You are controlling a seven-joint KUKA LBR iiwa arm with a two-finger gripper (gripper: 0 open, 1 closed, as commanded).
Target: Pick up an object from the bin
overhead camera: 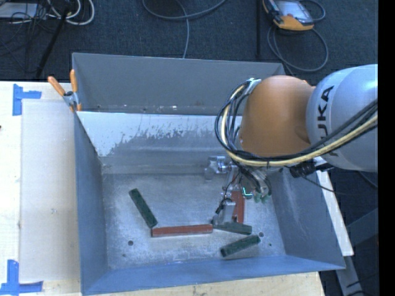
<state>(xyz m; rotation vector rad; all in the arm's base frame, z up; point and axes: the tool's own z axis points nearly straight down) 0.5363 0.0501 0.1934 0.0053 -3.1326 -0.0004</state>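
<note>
My gripper [231, 196] reaches down from under the arm's orange cover into the right half of the bin. Right below it a short red-brown bar [239, 209] stands roughly along the view's vertical, touching or nearly touching the gripper. At that bar's lower end lies a dark green bar [234, 228], slightly tilted. A long red-brown bar [182, 230] lies flat to the left of it, end to end with the green one. Another dark green bar [241, 246] rests nearer the front wall.
A further dark green bar [142, 207] lies slanted in the bin's left half. The orange cover and its cables hide the bin's right back corner. The bin's walls slope inward on all sides.
</note>
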